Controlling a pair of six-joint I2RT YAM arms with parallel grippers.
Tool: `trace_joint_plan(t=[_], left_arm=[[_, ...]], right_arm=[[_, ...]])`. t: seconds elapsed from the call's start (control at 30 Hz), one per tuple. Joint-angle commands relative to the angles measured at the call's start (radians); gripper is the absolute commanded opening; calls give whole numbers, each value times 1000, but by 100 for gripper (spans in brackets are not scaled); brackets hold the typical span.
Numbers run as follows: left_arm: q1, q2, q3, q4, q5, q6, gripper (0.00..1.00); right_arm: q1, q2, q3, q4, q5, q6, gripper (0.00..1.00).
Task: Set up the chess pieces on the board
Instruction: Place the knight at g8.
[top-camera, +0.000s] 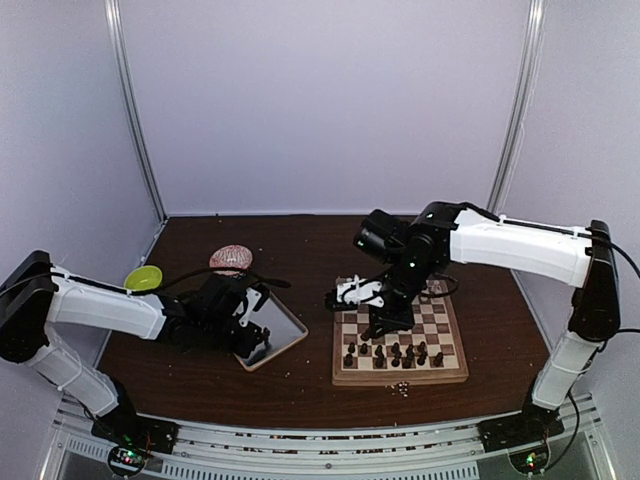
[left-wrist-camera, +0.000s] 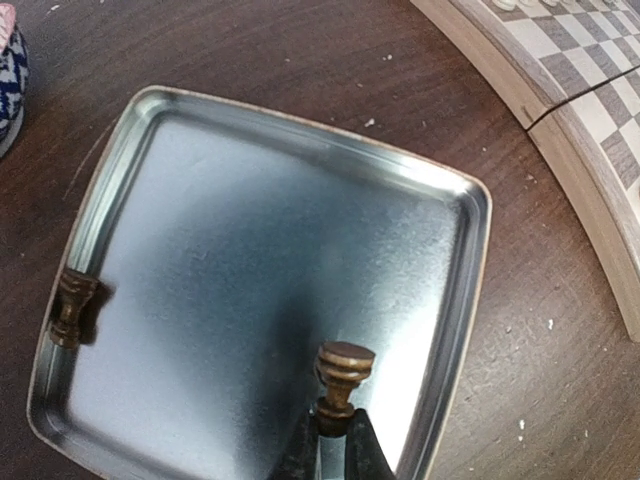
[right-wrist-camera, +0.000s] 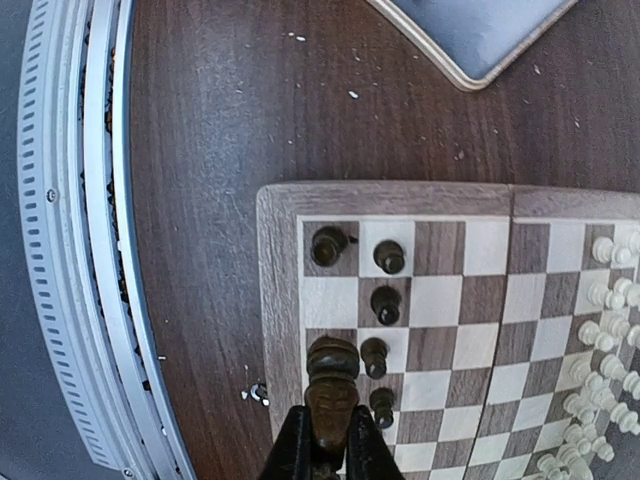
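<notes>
The board (top-camera: 400, 379) lies at the right centre with dark chess pieces (top-camera: 395, 352) along its near rows. My right gripper (right-wrist-camera: 330, 432) is shut on a dark brown piece (right-wrist-camera: 331, 375), held over the board's edge column (right-wrist-camera: 275, 300) beside a row of dark pawns (right-wrist-camera: 386, 305). Cream pieces (right-wrist-camera: 600, 340) crowd the board's far side. My left gripper (left-wrist-camera: 335, 428) is shut on a small dark brown piece (left-wrist-camera: 343, 375) above the silver tray (left-wrist-camera: 300, 200). Another brown piece (left-wrist-camera: 73, 305) lies against the tray's left wall.
The tray (top-camera: 290, 335) sits just left of the board. A green bowl (top-camera: 144, 278) and a pink patterned object (top-camera: 231, 258) stand at the back left. Crumbs and a small ring (right-wrist-camera: 258, 393) lie between the board and the ridged front rail (right-wrist-camera: 80, 250).
</notes>
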Motion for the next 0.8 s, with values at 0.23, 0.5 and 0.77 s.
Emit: trace_joint_plan(t=[0.23, 0.5, 0.77], left_arm=[[27, -120, -77, 62, -92, -45, 2], [29, -121, -82, 72, -92, -43, 2], [29, -122, -77, 73, -93, -36, 2]], right_arm=[[113, 134, 92, -107, 198, -41, 12], [139, 200, 139, -130, 244, -36, 12], [146, 237, 164, -156, 257, -42, 13]])
